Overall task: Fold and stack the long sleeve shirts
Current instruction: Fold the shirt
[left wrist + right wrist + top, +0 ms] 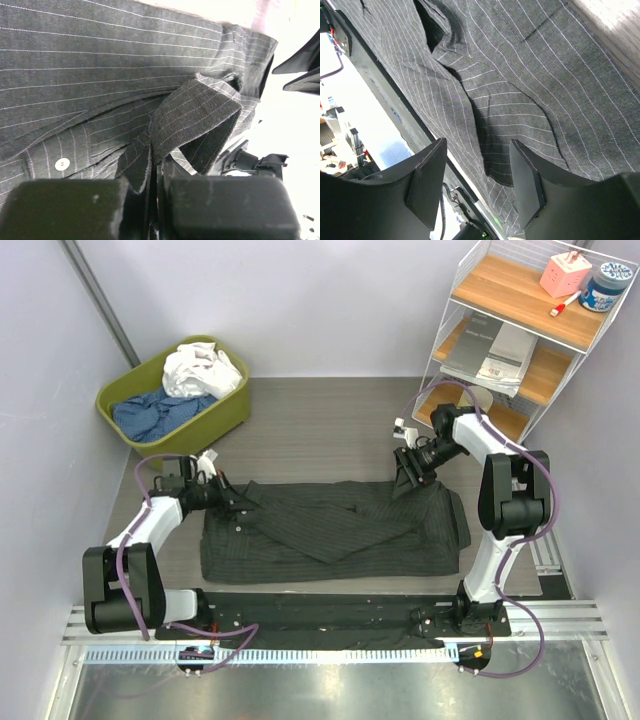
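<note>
Left end effector (pixel 154 182) tight on shirt (pixel 100 65)

Shirt (pixel 340 535) charcoal, white pinstripes; bin (pixel 226 416) olive; clothes (pixel 155 412) inside seemingly blue, white.

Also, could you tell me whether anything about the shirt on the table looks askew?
The pinstriped shirt lies unevenly: one sleeve crosses its middle diagonally, and its right end is rumpled by the open right gripper. The left gripper pinches a fold at its left end.
</note>
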